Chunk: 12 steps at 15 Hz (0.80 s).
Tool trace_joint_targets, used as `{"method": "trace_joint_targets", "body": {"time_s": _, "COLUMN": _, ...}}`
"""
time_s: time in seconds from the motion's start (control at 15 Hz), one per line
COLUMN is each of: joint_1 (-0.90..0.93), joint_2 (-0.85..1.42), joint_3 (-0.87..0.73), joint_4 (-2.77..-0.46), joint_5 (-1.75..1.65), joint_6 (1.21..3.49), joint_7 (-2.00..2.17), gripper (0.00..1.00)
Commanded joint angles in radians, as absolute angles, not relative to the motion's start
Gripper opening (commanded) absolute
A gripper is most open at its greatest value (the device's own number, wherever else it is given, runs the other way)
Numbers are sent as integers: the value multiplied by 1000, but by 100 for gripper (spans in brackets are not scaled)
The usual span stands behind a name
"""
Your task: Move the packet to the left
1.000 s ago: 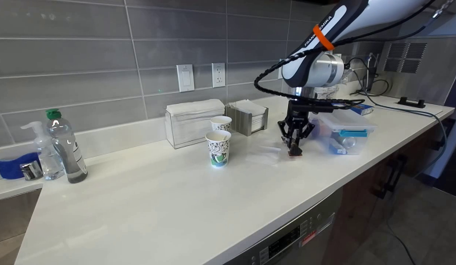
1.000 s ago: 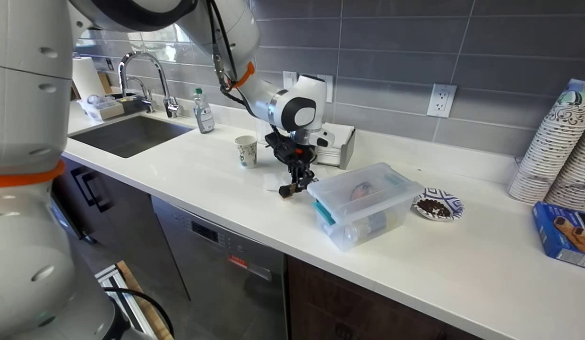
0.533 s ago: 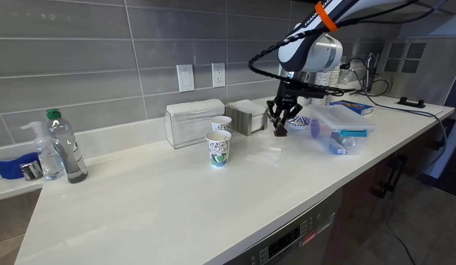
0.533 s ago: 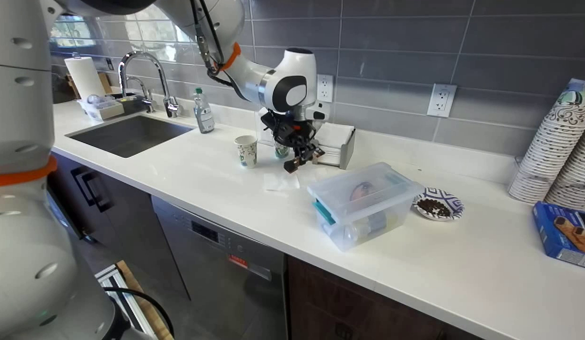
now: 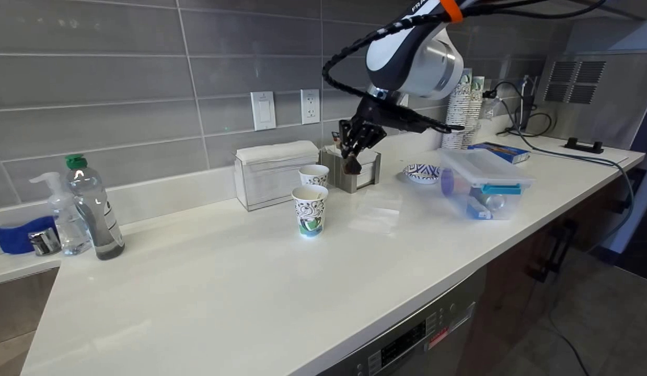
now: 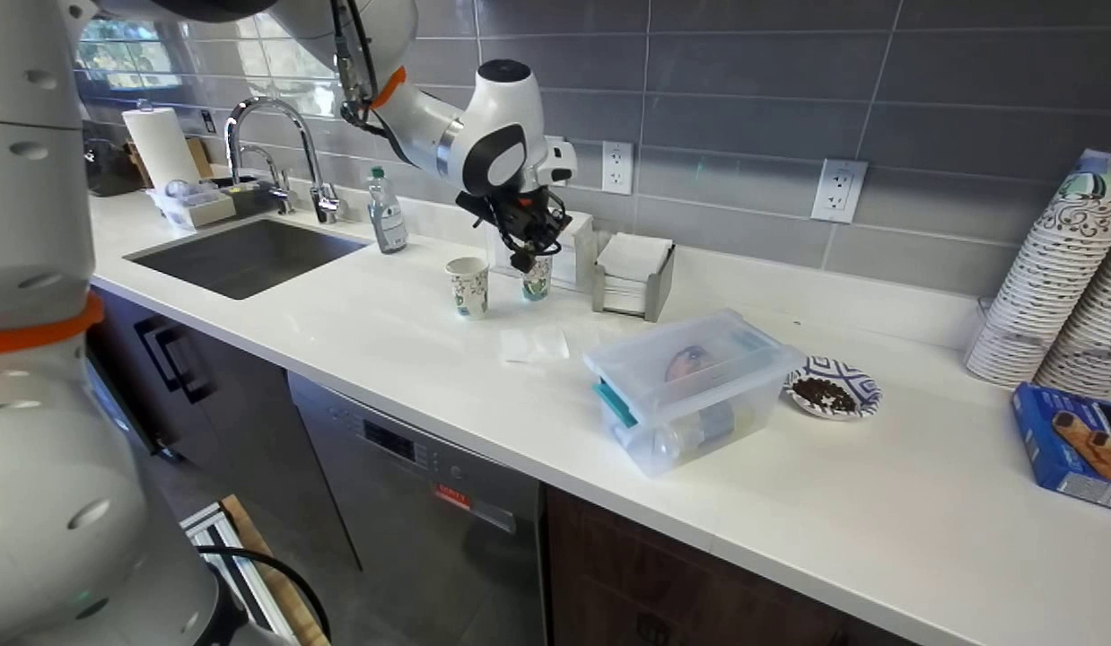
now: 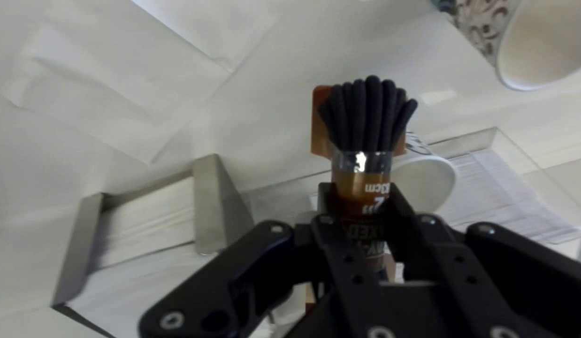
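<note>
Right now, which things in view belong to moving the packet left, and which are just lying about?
Part of the job: the packet; the hand, closed on it.
Just lying about, among others: two loose paper cups; metal napkin holder; lidded plastic bin; patterned bowl; green-capped bottle.

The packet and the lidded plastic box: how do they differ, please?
The packet is brown and black; the plastic box is translucent, with a teal latch. The hand holds the packet above the counter; the box rests on it. The packet is much smaller than the box.
</note>
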<state>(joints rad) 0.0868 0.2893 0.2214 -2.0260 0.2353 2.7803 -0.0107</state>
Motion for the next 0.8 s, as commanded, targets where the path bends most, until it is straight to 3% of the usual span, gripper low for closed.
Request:
{"method": "trace_joint_targets", "body": {"time_s": 0.0, "joint_1": 6, "joint_2": 263, "joint_3": 365, "joint_4": -2047, "joint_5": 450, "joint_6": 2772, "joint_7": -213, "gripper": 7}}
{"method": "trace_joint_targets", "body": {"time_s": 0.07, "joint_1": -20, "joint_2": 263, "joint_3": 381, "joint_4": -2046, "joint_5": 516, "joint_6": 2726, "joint_7": -231, "gripper": 7}}
{"method": "trace_joint_targets", "body": {"time_s": 0.13, "joint_1": 56, "joint_2": 281, "joint_3": 317, "joint_4": -2024, "joint_5": 415, "joint_6": 2777, "joint_7": -151, "gripper": 26}}
{"method": "trace_joint_targets", "body": {"time_s": 0.47, "joint_1": 17, "joint_2": 279, "joint_3": 344, "joint_4": -2026, "joint_5": 490, "joint_6": 2748, "joint_7": -207, "gripper": 26}}
{"method": "trace_joint_targets", "body": {"time_s": 0.53, "joint_1": 17, "joint_2": 279, "joint_3": 345, "joint_4": -2026, "joint_5": 490, "joint_6": 2748, "joint_7": -207, "gripper": 7}}
{"method": "trace_joint_targets", "body": {"time_s": 0.73, "joint_1": 23, "joint_2": 332, "joint_3": 389, "joint_4": -1934, "joint_5": 529, "joint_6": 2782, "joint_7": -281, "gripper": 7}}
